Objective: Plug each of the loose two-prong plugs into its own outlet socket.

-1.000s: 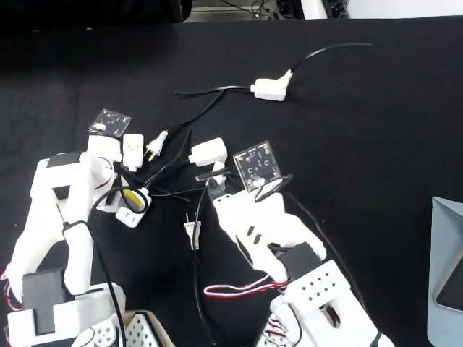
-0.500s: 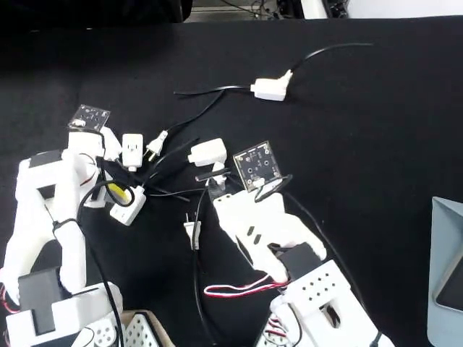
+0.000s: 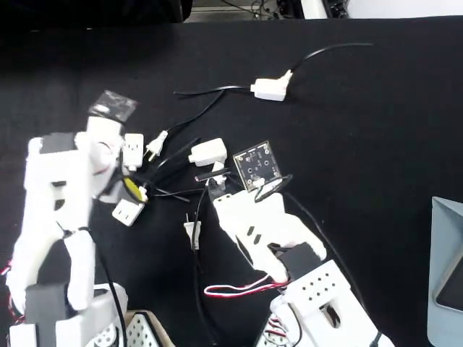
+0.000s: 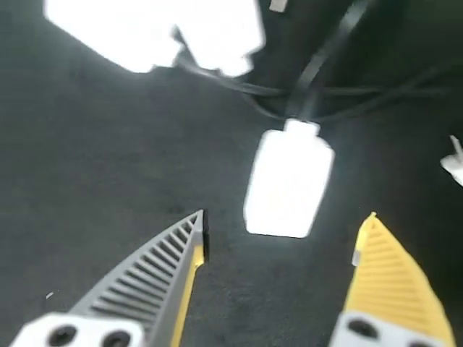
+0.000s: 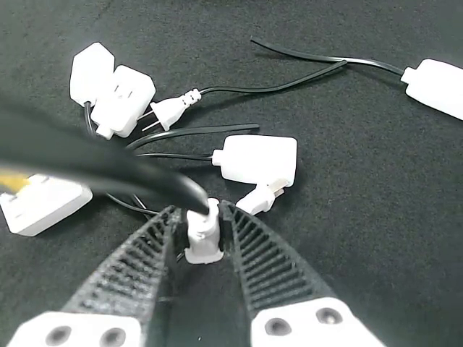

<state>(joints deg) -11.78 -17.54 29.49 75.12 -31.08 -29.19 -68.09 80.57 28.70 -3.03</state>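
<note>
Left arm (image 3: 58, 181): has swung out toward the left edge of the high view and come back, so its wrist sits over the cable tangle again. Left end effector (image 4: 284, 219) is spread wide with nothing in it, hovering just over a white socket block (image 4: 288, 181) on the black counter (image 3: 376, 144). The block lies lower left of centre in the high view and has shifted only slightly. Judgement: no grasp made, the left side is re-aiming, and the socket is not yet secured.

Right end effector (image 5: 200, 217): unmoved through the interval, pressed together on a white plug (image 5: 202, 244) at centre of the high view, near a white adapter block (image 5: 257, 159). It appears to be waiting on the left side.

Orientation:
- **Socket block:** the long axis lines up with the gap between the left fingers, cord end away from the wrist. In the high view it runs roughly lower left to upper right.
- **White plug:** lies along the fingers, with the black cord (image 5: 94, 170) leaving its far end and sweeping sideways. The prongs are hidden.
- **Loose plug (image 3: 192, 233):** sits below centre, long axis near upright in the frame, prongs toward the top and cord trailing down. It is untouched.
</note>
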